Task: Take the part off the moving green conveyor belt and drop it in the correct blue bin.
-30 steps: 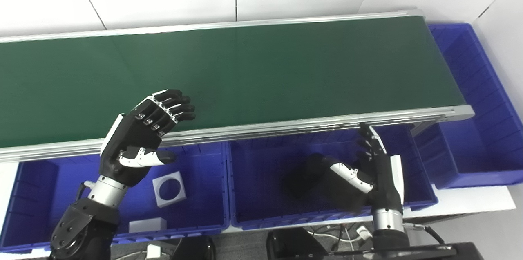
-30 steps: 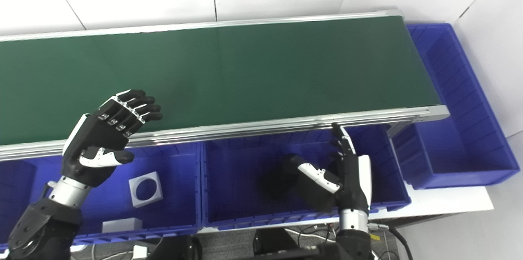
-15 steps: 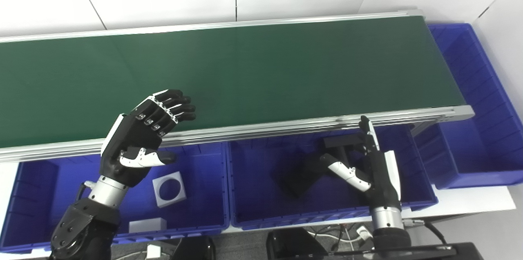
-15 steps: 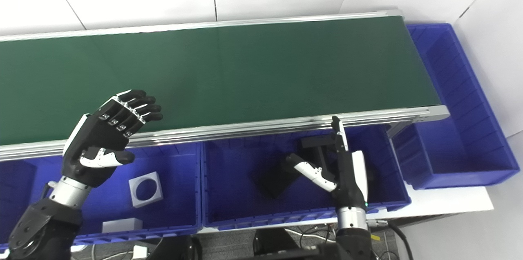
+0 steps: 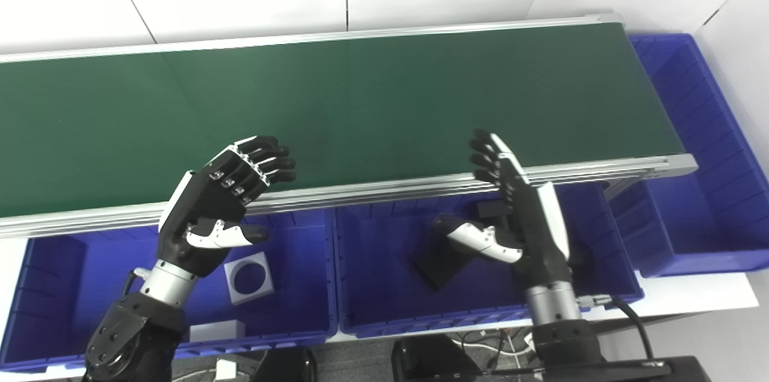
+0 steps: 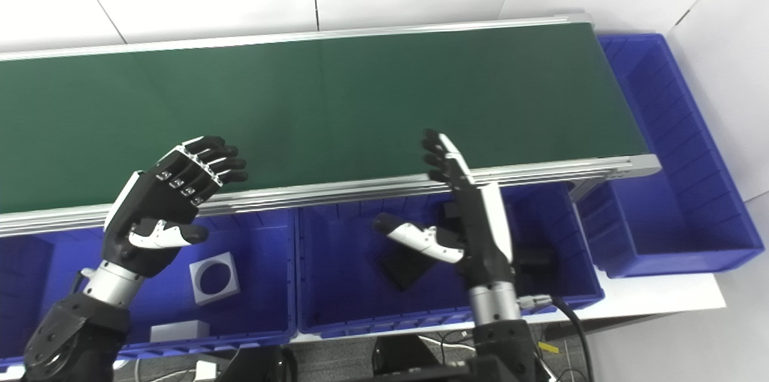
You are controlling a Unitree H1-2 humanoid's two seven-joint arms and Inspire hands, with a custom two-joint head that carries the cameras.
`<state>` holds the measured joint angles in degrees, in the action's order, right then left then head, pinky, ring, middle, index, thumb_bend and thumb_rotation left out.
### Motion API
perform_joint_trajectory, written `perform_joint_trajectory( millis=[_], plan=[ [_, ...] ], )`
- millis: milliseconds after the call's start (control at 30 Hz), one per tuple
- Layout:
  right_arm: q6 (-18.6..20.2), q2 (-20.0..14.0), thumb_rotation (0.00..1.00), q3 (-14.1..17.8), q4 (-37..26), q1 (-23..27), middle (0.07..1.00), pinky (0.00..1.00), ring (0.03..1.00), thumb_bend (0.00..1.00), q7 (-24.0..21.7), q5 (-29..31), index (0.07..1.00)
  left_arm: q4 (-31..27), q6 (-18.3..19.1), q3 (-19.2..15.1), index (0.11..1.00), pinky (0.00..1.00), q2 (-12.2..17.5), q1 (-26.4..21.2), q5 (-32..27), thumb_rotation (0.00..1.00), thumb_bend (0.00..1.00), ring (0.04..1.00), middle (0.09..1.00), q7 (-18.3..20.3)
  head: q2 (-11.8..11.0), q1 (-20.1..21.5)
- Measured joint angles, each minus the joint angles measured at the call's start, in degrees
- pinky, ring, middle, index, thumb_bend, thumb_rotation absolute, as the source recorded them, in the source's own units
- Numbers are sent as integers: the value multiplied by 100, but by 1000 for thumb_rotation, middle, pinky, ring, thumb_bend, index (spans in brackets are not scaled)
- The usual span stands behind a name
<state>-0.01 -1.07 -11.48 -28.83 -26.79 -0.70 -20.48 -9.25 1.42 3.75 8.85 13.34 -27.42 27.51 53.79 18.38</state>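
Belt (image 5: pixel 372 106) bare — no part on it. Black part (image 5: pixel 441 262) lies in the middle bin (image 5: pixel 384 316), below the right hand (image 5: pixel 522 220). Both hands spread, empty; left hand (image 5: pixel 210 214) waits. Part looks rigid, light — grip across its flat sides.

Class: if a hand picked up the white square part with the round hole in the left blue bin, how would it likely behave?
The white square part looks rigid, so probably no flopping. It lies flat, so rolling seems unlikely. Its round hole suggests it is light.
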Motion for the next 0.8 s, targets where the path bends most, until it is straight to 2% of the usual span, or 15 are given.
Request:
perform_joint_trajectory(
  millis=[267, 333, 600, 667, 700, 733, 800],
  plan=[
    [127, -18, 566, -347, 3, 514, 876, 788, 846, 857, -443, 82, 908, 7, -71, 70, 727, 708, -163, 131, 186, 41, 987, 723, 739, -40, -194, -414],
    [148, -37, 564, -392, 39, 616, 868, 782, 842, 862, -542, 109, 902, 7, -105, 92, 728, 709, -183, 162, 240, 43, 988, 725, 739, -51, -281, -632],
    [171, -142, 574, -499, 551, 821, 860, 749, 831, 853, -752, 332, 897, 205, -445, 177, 741, 720, -266, 214, 515, 80, 999, 727, 747, -68, -519, -1108],
    [167, -175, 585, -491, 694, 850, 858, 744, 828, 844, -760, 433, 895, 242, -562, 215, 745, 725, -323, 237, 598, 80, 999, 730, 750, -71, -711, -1502],
    [162, -198, 586, -486, 764, 860, 858, 743, 827, 842, -765, 543, 894, 250, -630, 240, 745, 726, -351, 254, 674, 80, 999, 731, 751, -73, -712, -1504],
    [155, -224, 603, -475, 851, 869, 851, 727, 817, 827, -768, 617, 891, 262, -689, 274, 752, 733, -369, 274, 700, 86, 997, 739, 757, -77, -808, -1661],
    [143, -295, 616, -455, 951, 870, 847, 719, 810, 810, -774, 759, 888, 263, -730, 336, 757, 739, -385, 313, 806, 90, 996, 745, 762, -91, -809, -1662]
  ],
)
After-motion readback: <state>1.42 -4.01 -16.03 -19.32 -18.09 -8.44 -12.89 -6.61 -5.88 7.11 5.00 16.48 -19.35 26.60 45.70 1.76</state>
